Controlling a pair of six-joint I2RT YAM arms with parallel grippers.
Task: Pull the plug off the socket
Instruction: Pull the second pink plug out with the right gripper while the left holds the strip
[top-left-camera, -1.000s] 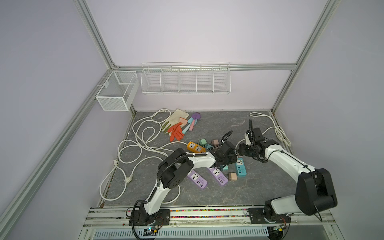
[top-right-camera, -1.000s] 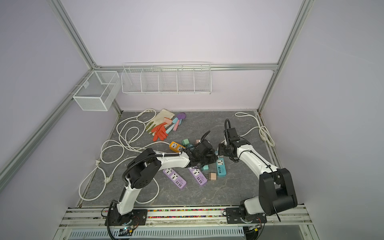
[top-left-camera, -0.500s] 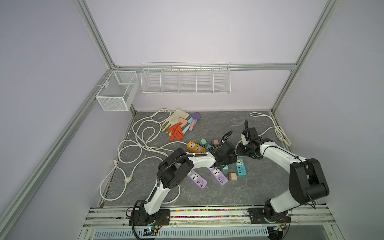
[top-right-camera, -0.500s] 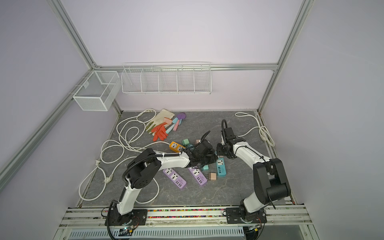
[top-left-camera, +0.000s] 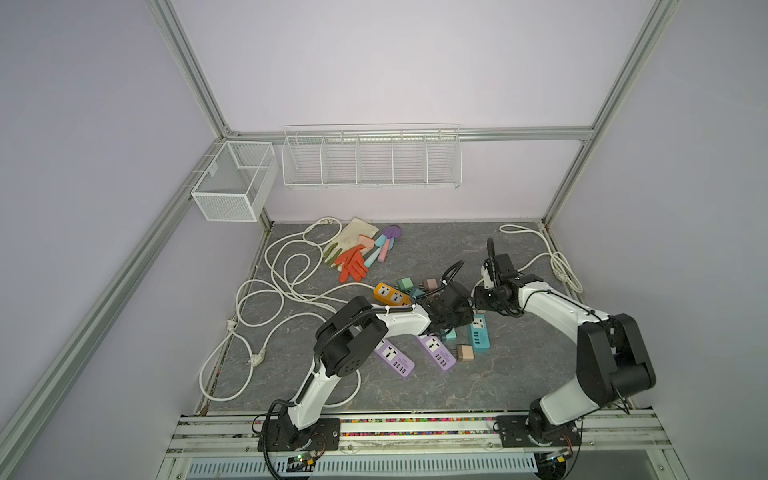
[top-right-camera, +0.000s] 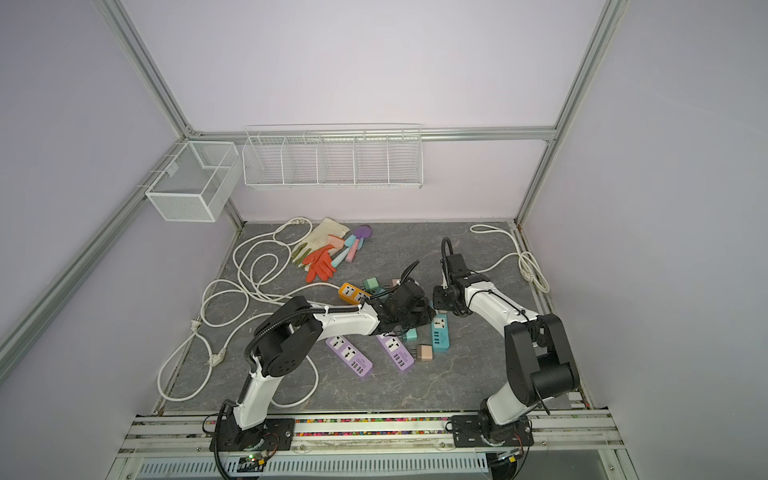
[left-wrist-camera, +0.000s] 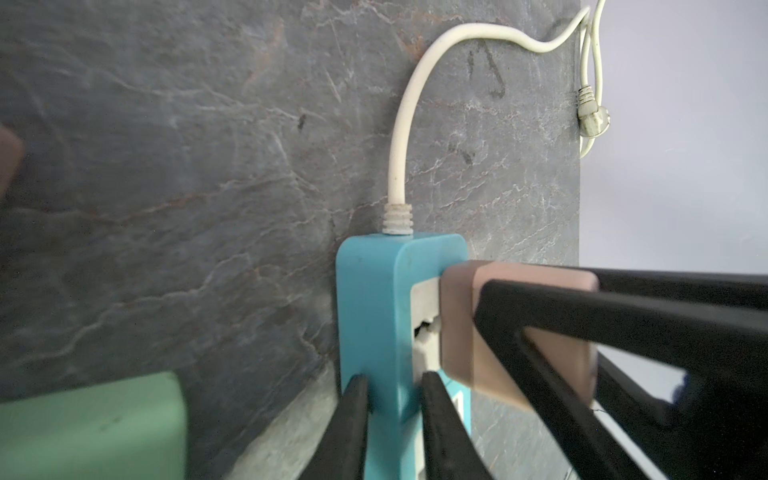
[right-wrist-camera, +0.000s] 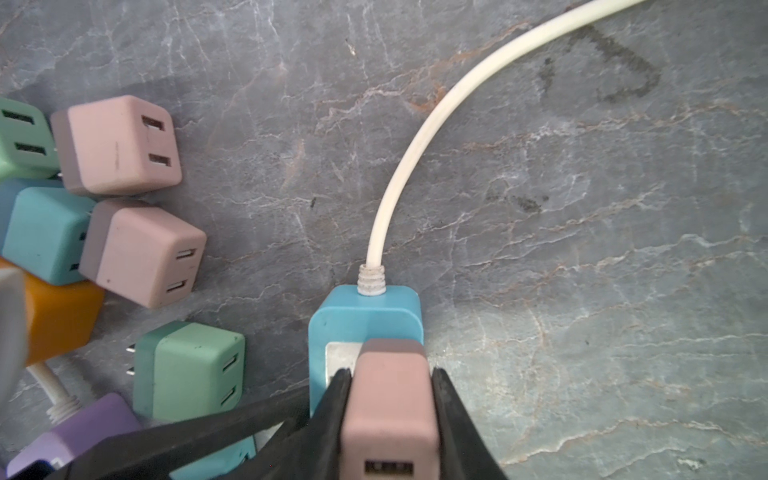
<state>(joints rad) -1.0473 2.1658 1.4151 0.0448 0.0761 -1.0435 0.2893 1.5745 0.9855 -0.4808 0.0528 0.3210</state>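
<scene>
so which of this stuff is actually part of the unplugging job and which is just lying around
In the job: pink plug, blue power strip it sits in, right gripper shut on the plug, left gripper shut on the strip.

Lying about: loose cube adapters, purple strips, orange strip, gloves, white cables, wire baskets.

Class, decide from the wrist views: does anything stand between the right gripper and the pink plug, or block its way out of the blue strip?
Nothing visible does. The right gripper is shut on the pink plug, the left gripper pinches the blue strip, and nothing else touches the plug.
</scene>
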